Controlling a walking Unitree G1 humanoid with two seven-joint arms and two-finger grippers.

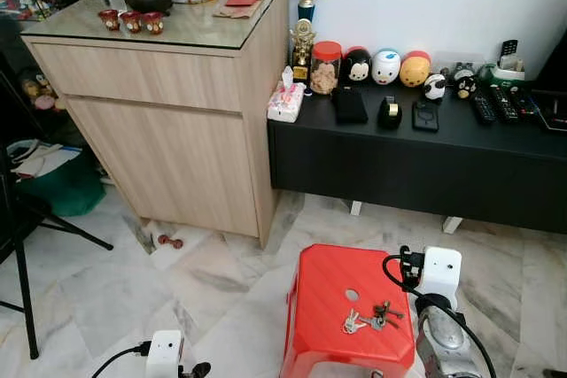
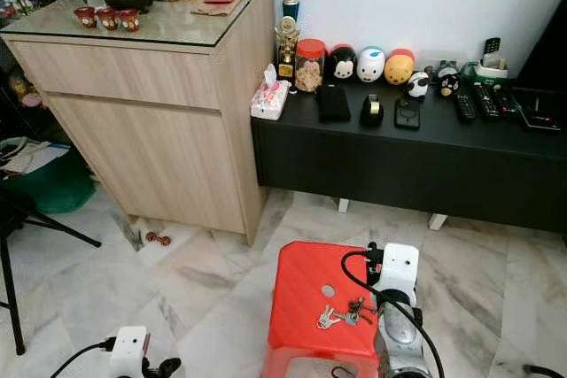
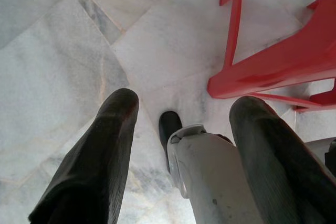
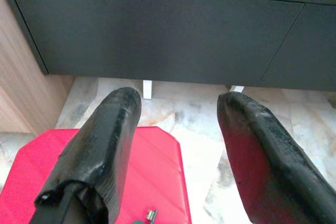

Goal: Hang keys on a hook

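Observation:
A bunch of keys (image 1: pixel 369 316) lies on the top of a red plastic stool (image 1: pixel 332 289), near its right edge. My right arm (image 1: pixel 440 335) reaches forward beside the stool's right side, its white wrist camera (image 1: pixel 439 272) just right of the keys. In the right wrist view my right gripper (image 4: pixel 179 98) is open above the stool (image 4: pixel 157 166), with one key tip (image 4: pixel 151 215) below its fingers. The left gripper (image 3: pixel 184 100) hangs open over the marble floor, left of the stool (image 3: pixel 273 66), and holds nothing.
A light wooden cabinet (image 1: pixel 177 112) stands at the back left. A low black console (image 1: pixel 416 161) runs along the wall with toys, remotes and a tissue box (image 1: pixel 286 100) on it. A black tripod leg (image 1: pixel 22 281) is at the far left. Marble floor (image 1: pixel 204 289) surrounds the stool.

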